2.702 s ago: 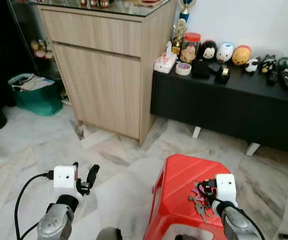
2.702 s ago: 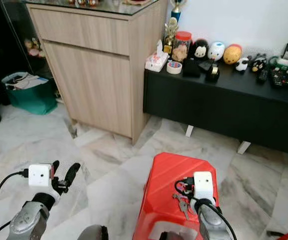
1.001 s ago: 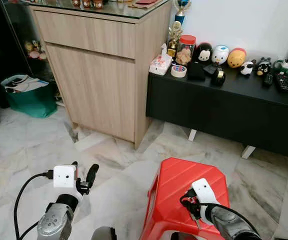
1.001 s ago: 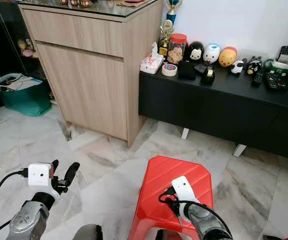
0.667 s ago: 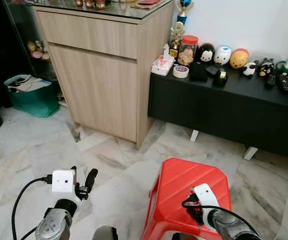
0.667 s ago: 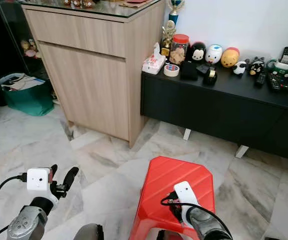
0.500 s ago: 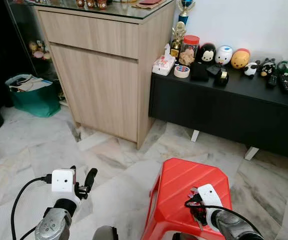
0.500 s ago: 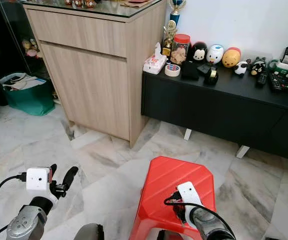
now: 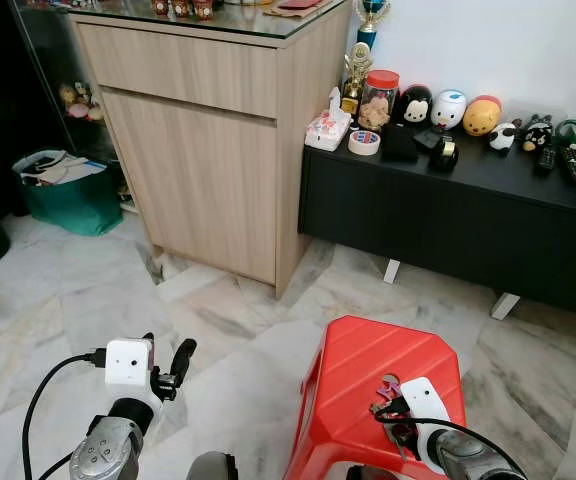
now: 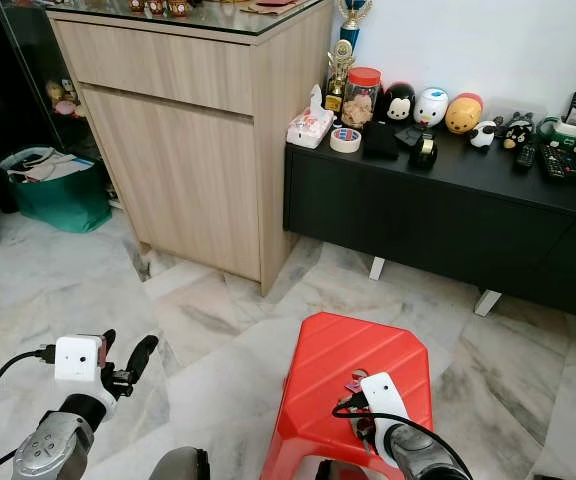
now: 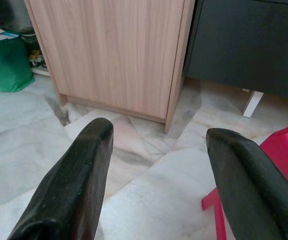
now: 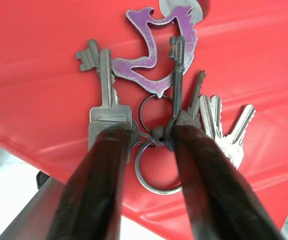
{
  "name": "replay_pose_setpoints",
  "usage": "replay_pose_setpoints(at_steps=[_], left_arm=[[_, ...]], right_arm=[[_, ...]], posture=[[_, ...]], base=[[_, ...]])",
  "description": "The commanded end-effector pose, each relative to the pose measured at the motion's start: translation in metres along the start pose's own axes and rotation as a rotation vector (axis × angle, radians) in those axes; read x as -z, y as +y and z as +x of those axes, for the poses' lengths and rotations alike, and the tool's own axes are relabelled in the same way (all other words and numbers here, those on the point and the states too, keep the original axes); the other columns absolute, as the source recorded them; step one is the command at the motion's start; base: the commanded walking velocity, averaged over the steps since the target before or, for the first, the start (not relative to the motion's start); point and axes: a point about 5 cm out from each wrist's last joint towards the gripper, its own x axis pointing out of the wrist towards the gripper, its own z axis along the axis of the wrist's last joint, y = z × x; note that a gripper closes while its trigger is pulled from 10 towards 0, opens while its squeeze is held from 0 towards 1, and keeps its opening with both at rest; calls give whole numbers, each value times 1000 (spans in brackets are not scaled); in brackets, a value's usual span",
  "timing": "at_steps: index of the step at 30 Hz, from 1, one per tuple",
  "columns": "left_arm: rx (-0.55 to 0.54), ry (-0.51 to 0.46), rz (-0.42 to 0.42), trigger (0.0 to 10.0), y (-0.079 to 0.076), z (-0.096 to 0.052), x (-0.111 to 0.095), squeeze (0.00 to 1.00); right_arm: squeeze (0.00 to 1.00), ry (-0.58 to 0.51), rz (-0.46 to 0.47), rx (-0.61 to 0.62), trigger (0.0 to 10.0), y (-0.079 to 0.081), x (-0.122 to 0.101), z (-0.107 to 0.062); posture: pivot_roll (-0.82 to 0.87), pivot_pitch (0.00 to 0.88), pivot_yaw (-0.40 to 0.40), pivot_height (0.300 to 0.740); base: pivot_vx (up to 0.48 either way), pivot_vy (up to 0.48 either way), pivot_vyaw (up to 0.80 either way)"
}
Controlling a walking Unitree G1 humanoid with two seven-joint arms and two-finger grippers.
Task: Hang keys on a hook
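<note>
Head camera first: the red stool [image 9: 383,385] sits at the bottom middle of the frame, and the right pincer [image 9: 396,420] is down on its top near the front edge, right on the keys [image 9: 386,392]. The left pincer [image 9: 171,365] hangs at lower left over the marble floor [image 9: 88,300], doing nothing. No hook can be made out anywhere in the room from here, just a wooden cabinet [image 9: 208,130] and a black surface [image 9: 468,190] full of knick-knacks along the wall.

Left wrist view: its fingers [image 11: 76,185] are spread wide with nothing between them.

Right wrist view: the keys [image 12: 159,115] lie flat on the red stool [image 12: 44,80], purple carabiner [image 12: 156,60] at the top of the frame. The two fingers [image 12: 99,185] straddle the key rings, a narrow gap apart, and don't look clamped yet.

So it's early days: the grab looks like it's in progress, and lifting, finding the hook and hanging are all left.
</note>
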Motion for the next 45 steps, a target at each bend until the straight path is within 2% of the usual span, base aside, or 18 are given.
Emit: replay_pose_setpoints(at_steps=[1, 11, 25, 30, 33, 38, 40, 41, 43, 45], left_arm=[[13, 8, 28, 10000, 0, -2, -2, 0], [11, 13, 30, 10000, 0, -3, -2, 0], [-1, 17, 34, 10000, 2, -1, -1, 0], [-8, 18, 34, 10000, 3, 0, -1, 0], [-14, 17, 34, 10000, 5, 1, 0, 0], [-12, 15, 31, 10000, 4, 4, 0, 0], [-9, 12, 30, 10000, 3, 6, 0, 0], [-9, 12, 30, 10000, 3, 6, 0, 0], [-11, 11, 28, 10000, 2, 7, 0, 0], [-11, 11, 28, 10000, 2, 7, 0, 0]], right_arm=[[0, 20, 18, 3, 0, -1, 6, -1], [0, -9, 13, -46, 0, 4, 7, 0], [0, -50, 39, -18, 0, 4, 6, 0], [0, -89, 76, 7, 0, 0, 3, -1], [0, -124, 129, 32, 0, -5, 3, -3], [0, -158, 149, 29, 0, -6, 10, -5], [0, -205, 165, 27, 0, -10, 14, -8], [0, -205, 165, 27, 0, -10, 14, -8], [0, -279, 167, 36, 0, -16, 10, -12], [0, -279, 167, 36, 0, -16, 10, -12]], posture=[[131, 0, -48, 631], [135, 9, -46, 631], [135, 1, -53, 631], [139, 0, -60, 631], [129, 0, -61, 631], [111, 0, -59, 631], [103, 0, -63, 631], [103, 0, -63, 631], [99, 0, -66, 631], [99, 0, -66, 631]], base=[[0, 0, 0], [0, 0, 0], [0, 0, 0], [0, 0, 0], [0, 0, 0], [0, 0, 0], [0, 0, 0], [0, 0, 0], [0, 0, 0], [0, 0, 0]])
